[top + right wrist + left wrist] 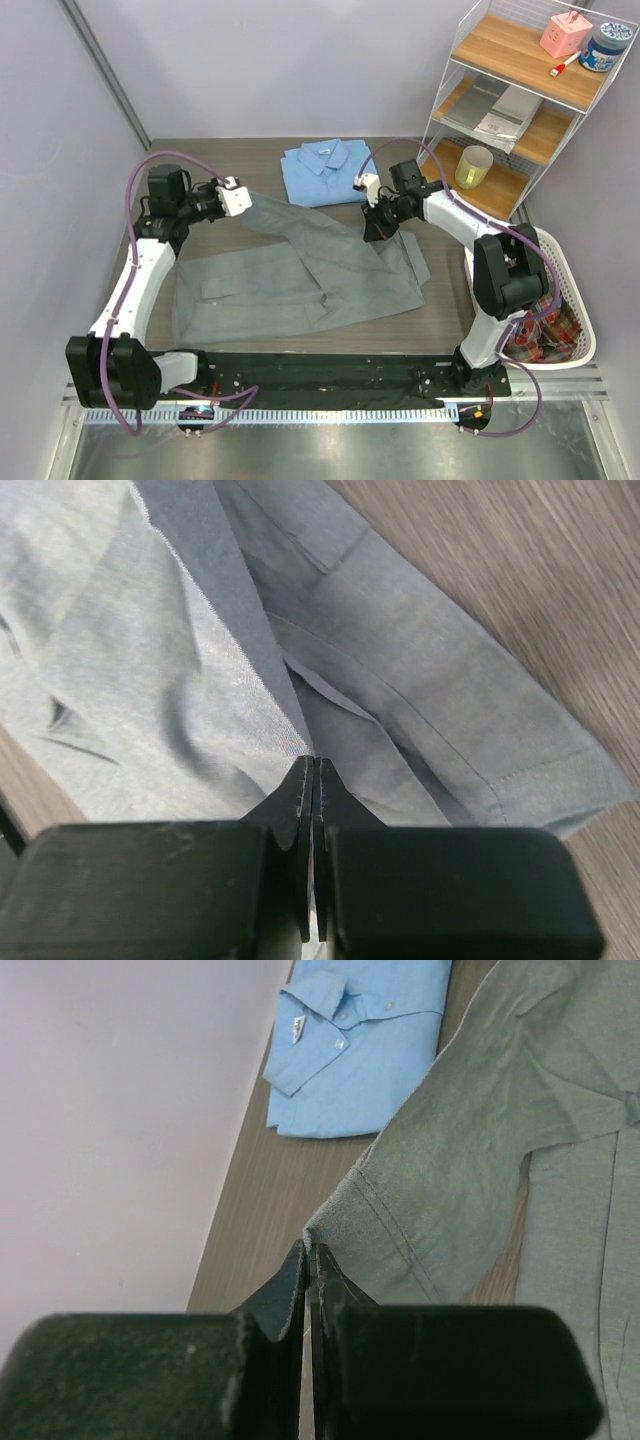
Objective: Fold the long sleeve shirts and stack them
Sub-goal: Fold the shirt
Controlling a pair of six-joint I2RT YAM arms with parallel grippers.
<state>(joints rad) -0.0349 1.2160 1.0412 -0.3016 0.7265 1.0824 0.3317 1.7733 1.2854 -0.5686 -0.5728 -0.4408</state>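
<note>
- Top external view shows the wooden table (250,160) in front of my two arms, with both shirts on it.
- Biggest on it is the grey shirt (300,275). It lies spread and rumpled across the middle, its body towards my left arm. One sleeve rises off the wood towards the far left.
- At the far right a wire rack (520,100) with wooden shelves stands beside the table.
- Below the rack, next to my right arm, a white basket (560,270) holds a checked cloth (545,330).
- Folded into a neat square, collar up, the blue shirt (325,172) sits at the far edge. It is beyond the grey shirt (480,1160) and apart from it in my left wrist view, where the blue shirt (360,1050) lies near the wall.
- With my left pincer (248,200) I pinch the hemmed end of the raised sleeve, the tips of my left pincer (308,1250) clenched on the cloth.
- On the right, my right pincer (374,230) is clamped on a fold of the grey shirt (400,680). A lifted ridge of cloth runs into the closed tips of my right pincer (313,765).
- There is a yellow cup (473,167) on the rack's lowest shelf.
</note>
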